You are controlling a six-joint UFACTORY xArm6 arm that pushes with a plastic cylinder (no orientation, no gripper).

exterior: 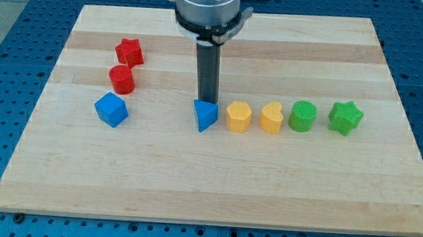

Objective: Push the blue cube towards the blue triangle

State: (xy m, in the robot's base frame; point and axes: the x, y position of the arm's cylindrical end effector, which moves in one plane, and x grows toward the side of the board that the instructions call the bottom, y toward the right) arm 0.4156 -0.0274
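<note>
The blue cube [111,109] sits on the wooden board [214,186] at the view's left. The blue triangle [205,116] sits near the middle, well to the right of the cube. My rod comes down from the view's top and my tip [205,101] stands just behind the blue triangle, at its top edge, touching or nearly so. The tip is far to the right of the blue cube.
A red star [129,51] and a red cylinder [122,79] sit above the blue cube. Right of the triangle runs a row: yellow hexagon [238,117], yellow heart [271,117], green cylinder [302,116], green star [345,117].
</note>
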